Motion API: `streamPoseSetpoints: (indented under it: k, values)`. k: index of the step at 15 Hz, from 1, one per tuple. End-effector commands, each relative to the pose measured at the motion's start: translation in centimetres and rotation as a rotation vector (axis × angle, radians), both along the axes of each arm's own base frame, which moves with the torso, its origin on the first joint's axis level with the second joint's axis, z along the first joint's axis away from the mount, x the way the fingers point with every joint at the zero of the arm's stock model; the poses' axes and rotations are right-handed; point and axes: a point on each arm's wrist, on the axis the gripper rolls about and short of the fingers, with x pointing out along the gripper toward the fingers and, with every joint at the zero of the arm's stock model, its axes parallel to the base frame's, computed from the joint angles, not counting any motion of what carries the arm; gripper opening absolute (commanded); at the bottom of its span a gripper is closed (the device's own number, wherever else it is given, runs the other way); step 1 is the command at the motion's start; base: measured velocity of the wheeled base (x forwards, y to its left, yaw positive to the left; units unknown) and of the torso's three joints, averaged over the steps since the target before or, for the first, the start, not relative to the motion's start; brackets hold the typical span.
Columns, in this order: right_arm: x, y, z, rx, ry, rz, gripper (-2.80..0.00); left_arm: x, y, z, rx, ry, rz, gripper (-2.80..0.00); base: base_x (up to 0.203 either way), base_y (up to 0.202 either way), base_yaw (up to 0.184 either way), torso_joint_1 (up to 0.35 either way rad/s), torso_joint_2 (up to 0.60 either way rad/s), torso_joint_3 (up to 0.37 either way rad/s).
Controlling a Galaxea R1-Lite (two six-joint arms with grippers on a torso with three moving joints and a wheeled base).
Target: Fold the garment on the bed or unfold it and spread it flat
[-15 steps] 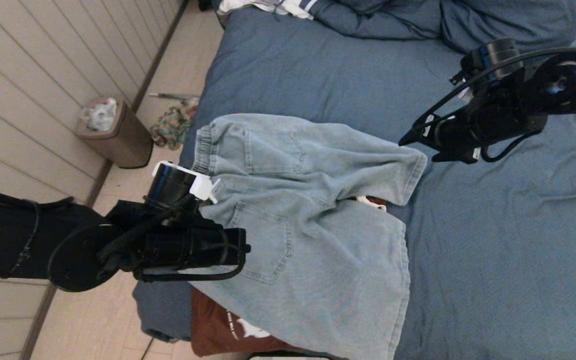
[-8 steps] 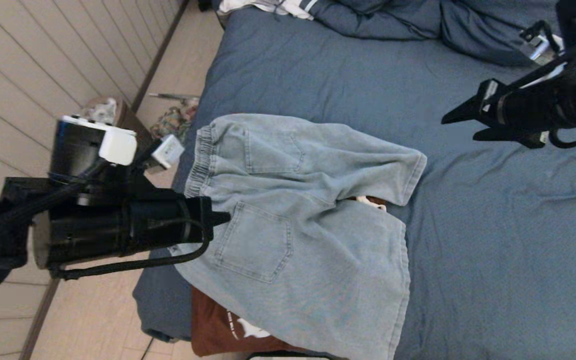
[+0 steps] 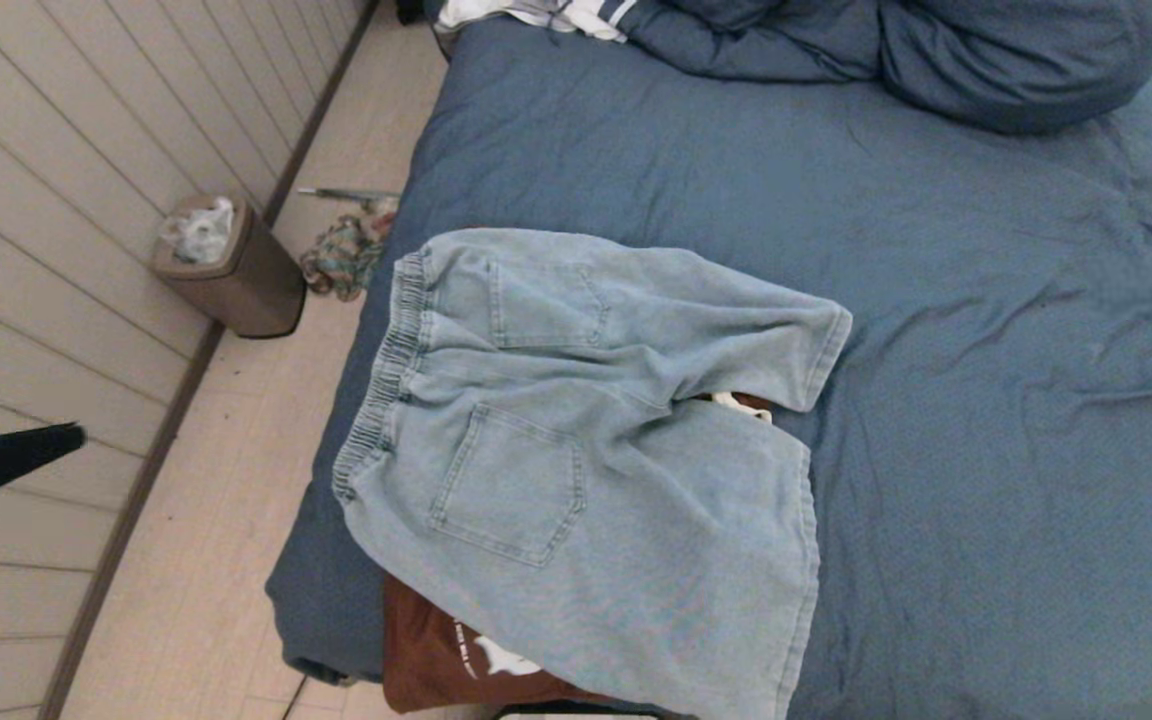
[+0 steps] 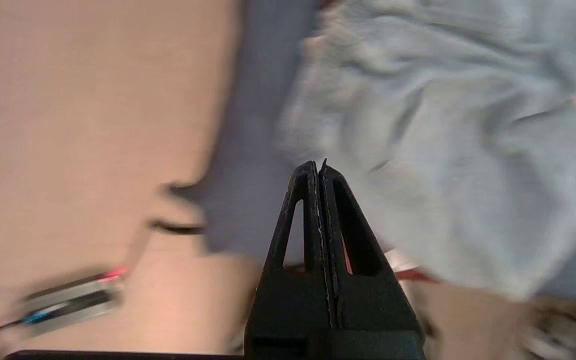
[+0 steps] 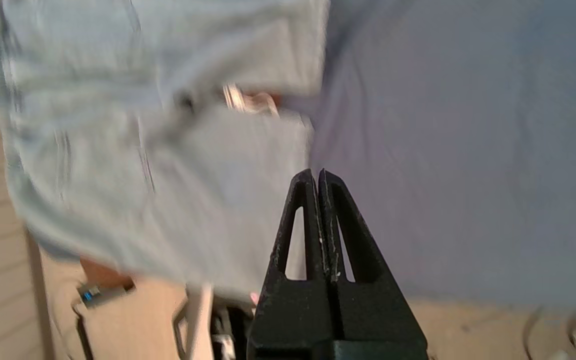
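The shorts [image 3: 586, 450] lie opened out on the near left corner of the bed [image 3: 936, 250], back pockets up, with the elastic waistband along the bed's left edge and the two legs reaching toward the middle of the blue sheet. Both legs are separate and mostly flat. The far leg has a few soft creases, and its hem turns up slightly at the corner. The near leg runs down to the bottom of the head view, so its hem is only partly visible. Under the near leg sits a brown shirt [image 3: 436, 650], and a bit of it peeks out between the two legs, so the shorts do not rest wholly on the sheet.

Neither arm touches the cloth. The left gripper [image 4: 319, 167] is off the bed, out over the floor beside its left edge, its fingers pressed together on nothing. The right gripper [image 5: 316, 175] is also clear of the shorts, fingers pressed together and empty; in the head view only a dark speck shows at the right edge, which is probably part of that arm.

By my judgement the spreading is essentially done: the shorts read as unfolded and laid flat. What could remain is minor smoothing of the far leg and its hem. If folding were the aim instead, none of that has begun.
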Motion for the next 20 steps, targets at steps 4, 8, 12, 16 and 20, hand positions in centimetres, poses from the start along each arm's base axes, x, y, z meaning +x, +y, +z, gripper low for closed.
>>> streamPoseSetpoints:
  k: [4,8,12,16,20]
  values:
    - [-11.2,-1.9,-8.8,-0.032,-0.058,-0.070,-2.80,-9.1,0.4,-5.5,0.010,0.031,-0.020,-2.80,0.000,0.000,0.000,0.000,0.00,0.000]
    - [-13.7,-2.3,-15.4,-0.055,-0.029,-0.146,-2.80,-8.9,0.1,-10.5,-0.050,0.175,-0.182,-2.80,0.000,0.000,0.000,0.000,0.00,0.000]
    - [-14.8,-1.7,-19.6,-0.081,-0.051,-0.265,-2.80,-8.1,0.0,-13.8,-0.037,0.160,-0.240,-2.80,0.000,0.000,0.000,0.000,0.00,0.000]
    - [-14.6,-1.7,-23.2,-0.167,-0.156,-0.238,-2.80,-9.6,0.0,-15.8,0.020,0.076,-0.257,-2.80,0.000,0.000,0.000,0.000,0.00,0.000]
    - [-12.9,-1.7,-24.8,-0.222,-0.228,-0.220,-2.80,-11.8,0.3,-16.6,0.095,-0.118,-0.106,-2.80,0.000,0.000,0.000,0.000,0.00,0.000]
